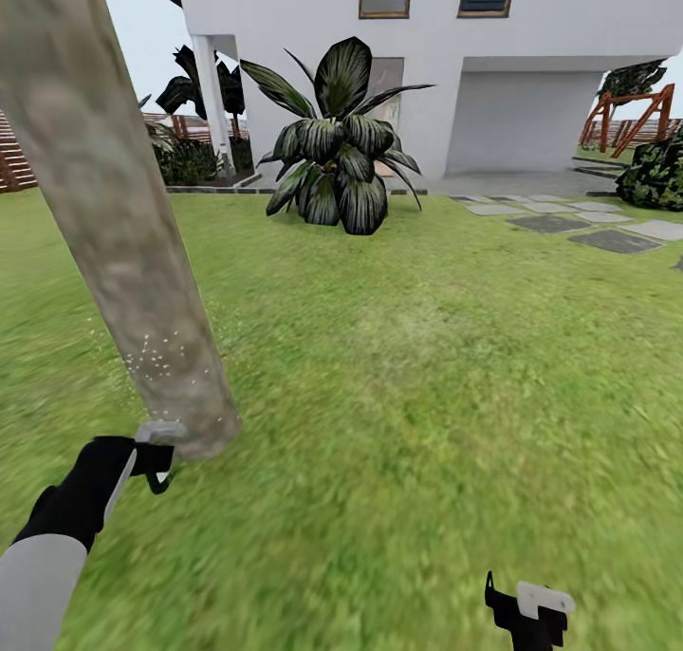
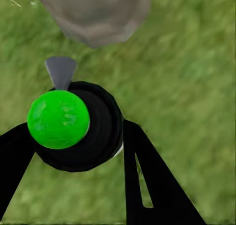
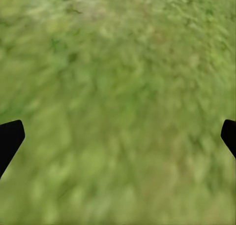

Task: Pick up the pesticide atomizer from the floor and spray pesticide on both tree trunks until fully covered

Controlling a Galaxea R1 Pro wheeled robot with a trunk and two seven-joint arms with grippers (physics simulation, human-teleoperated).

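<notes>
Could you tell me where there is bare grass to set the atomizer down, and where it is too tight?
Open lawn stretches between the tree trunk, the broad-leaved plant and the stepping stones; the right hand hangs open over it. It is crowded at the trunk's base, where the left hand holds the atomizer close.

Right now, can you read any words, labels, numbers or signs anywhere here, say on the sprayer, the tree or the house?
None: no readable text in any view.
The atomizer in the left claw shows a plain green ball and black body, no label.
The tree trunk carries white specks, not writing.
The white house bears no sign or number.
</notes>
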